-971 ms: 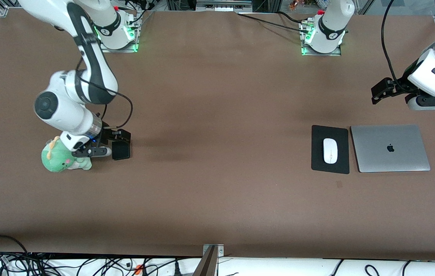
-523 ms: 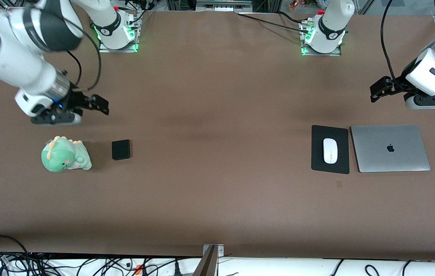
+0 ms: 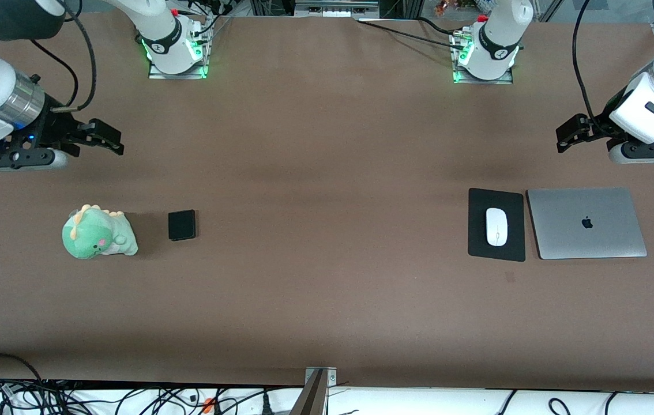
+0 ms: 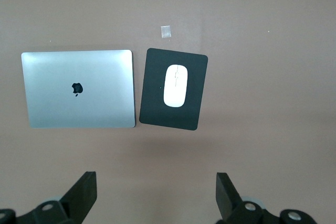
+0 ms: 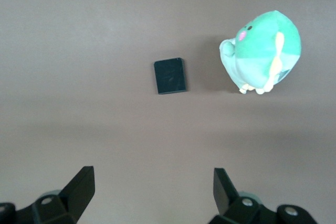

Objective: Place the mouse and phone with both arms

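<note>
The white mouse (image 3: 496, 226) lies on a black mouse pad (image 3: 496, 245) beside a closed silver laptop (image 3: 586, 222); it also shows in the left wrist view (image 4: 175, 85). The small black phone (image 3: 181, 225) lies flat on the table beside a green plush dinosaur (image 3: 97, 233); it also shows in the right wrist view (image 5: 170, 75). My left gripper (image 3: 568, 136) is open and empty, up in the air over bare table beside the laptop. My right gripper (image 3: 105, 140) is open and empty, raised over bare table at the right arm's end.
The mouse pad (image 4: 173, 88), the laptop (image 4: 78, 88) and a small pale mark on the table (image 4: 165, 31) show in the left wrist view. The plush (image 5: 261, 52) shows in the right wrist view. Cables hang below the table's near edge (image 3: 327, 383).
My right gripper has let go of the phone, which stays beside the plush, and has risen and swung away toward the right arm's end. The left arm has barely moved.
</note>
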`<state>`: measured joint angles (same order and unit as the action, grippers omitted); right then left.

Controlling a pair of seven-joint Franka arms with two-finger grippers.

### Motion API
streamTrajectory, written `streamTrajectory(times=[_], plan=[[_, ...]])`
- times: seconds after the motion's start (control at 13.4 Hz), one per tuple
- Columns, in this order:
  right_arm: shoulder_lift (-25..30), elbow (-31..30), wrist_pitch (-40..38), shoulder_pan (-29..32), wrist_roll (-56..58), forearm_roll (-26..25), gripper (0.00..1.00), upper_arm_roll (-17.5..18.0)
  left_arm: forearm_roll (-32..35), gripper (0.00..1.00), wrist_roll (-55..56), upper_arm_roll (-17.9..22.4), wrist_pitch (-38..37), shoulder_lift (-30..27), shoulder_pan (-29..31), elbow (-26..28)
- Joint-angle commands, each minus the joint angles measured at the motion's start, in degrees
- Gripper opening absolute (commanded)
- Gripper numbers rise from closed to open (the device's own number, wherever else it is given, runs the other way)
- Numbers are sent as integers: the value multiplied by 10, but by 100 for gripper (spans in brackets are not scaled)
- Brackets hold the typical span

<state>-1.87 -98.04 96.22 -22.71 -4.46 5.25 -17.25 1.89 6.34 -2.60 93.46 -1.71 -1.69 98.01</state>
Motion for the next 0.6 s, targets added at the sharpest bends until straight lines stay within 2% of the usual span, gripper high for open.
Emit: streamTrajectory(times=[0.0,0.15,0.52], plan=[[-6,27,-47,74,2,3,100,65,10,100,-4,-2,-8,-7,0,-1],[13,23,-57,138,5,-4,100,124,10,100,-5,-1,-8,-7,2,-1],[22,30,-61,148,19,-23,100,127,11,100,-4,-1,-18,-7,2,-4]])
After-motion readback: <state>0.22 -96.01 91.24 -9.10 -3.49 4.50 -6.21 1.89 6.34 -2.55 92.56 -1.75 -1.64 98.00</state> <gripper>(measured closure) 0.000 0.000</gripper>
